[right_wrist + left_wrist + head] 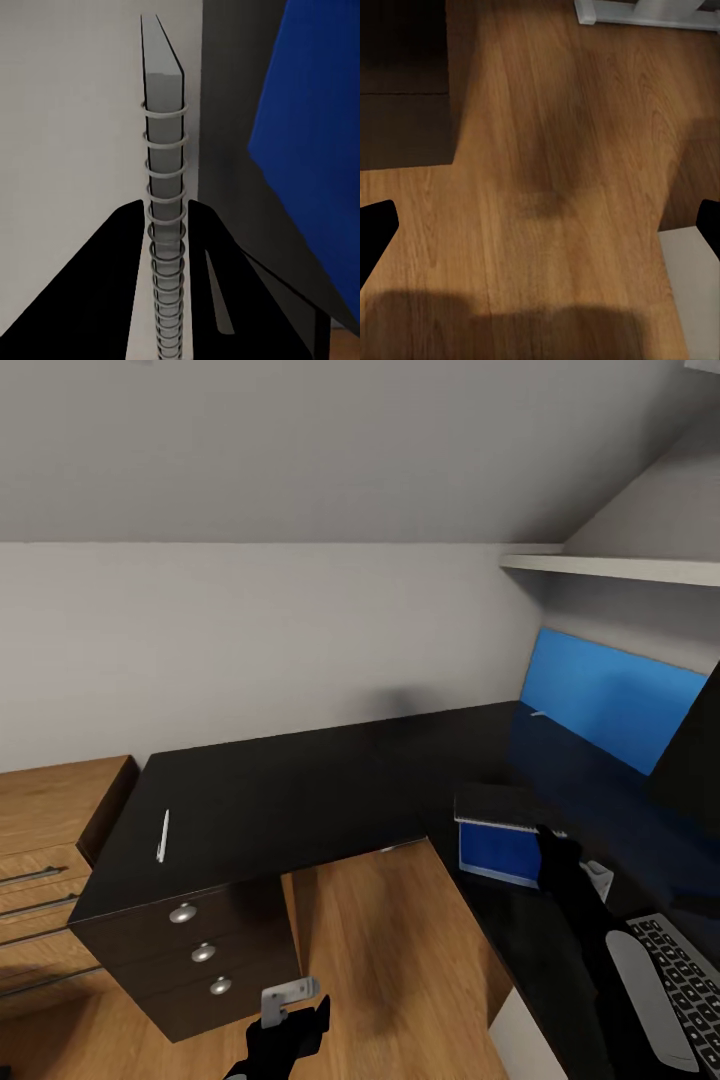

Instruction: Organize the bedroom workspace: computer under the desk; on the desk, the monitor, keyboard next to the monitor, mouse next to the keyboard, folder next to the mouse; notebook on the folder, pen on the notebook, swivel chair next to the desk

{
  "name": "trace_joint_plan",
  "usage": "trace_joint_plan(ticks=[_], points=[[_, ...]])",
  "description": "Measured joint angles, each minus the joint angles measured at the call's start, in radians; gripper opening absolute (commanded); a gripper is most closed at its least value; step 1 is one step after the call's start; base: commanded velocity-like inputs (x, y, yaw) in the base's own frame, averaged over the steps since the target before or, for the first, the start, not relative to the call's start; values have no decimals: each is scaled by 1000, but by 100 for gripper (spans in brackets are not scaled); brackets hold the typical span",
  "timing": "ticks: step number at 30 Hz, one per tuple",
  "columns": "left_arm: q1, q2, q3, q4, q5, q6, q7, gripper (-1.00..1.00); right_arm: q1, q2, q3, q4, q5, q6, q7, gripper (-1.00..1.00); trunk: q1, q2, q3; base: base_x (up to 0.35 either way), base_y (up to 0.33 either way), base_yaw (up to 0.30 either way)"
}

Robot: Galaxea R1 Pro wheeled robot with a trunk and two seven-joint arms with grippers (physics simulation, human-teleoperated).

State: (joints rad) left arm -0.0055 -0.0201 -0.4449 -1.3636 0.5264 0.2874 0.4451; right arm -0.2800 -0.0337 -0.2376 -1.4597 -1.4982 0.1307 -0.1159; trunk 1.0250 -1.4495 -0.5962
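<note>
notebook [497, 807] and folder [497, 852] are the pair our coming move turns on: we hold the spiral notebook in our right gripper [553, 843], just above the blue folder, which lies flat on the right wing of the desk [300, 790], between the blue back panel [610, 700] and the keyboard [688, 970]. in the right wrist view the two black fingers [112, 285] press on both faces of the notebook [163, 150] at its wire spine, so this gripper is clamped on it. the folder is directly below and a little toward the robot's left from the gripper, and we judge that a short lowering will set the notebook on it. the long axis of the notebook runs left to right across the head view, along the long edge of the folder, and the spine side looks toward the robot. the pen [162, 835] lies well apart, on the left wing of the desk above the drawer unit [195, 950], with its long axis going away from the robot. our left gripper [290, 1010] hangs low over the wooden floor [547, 187] with its fingers apart and empty, and it is the nearer one to the pen.
</note>
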Motion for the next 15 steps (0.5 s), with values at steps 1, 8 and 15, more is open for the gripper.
trace_joint_plan(ticks=[1,8,15], points=[[0,0,0,0,0,0,0,100,0,0,0,1,0,0,0,-100,0,0,0,0,0,0],[0,0,0,0,0,0,0,100,0,1,1,4,0,-1,0,-100,0,0,0,0,0,0],[0,0,0,0,0,0,0,100,0,1,2,10,0,-4,-2,-100,0,0,0,0,0,0]])
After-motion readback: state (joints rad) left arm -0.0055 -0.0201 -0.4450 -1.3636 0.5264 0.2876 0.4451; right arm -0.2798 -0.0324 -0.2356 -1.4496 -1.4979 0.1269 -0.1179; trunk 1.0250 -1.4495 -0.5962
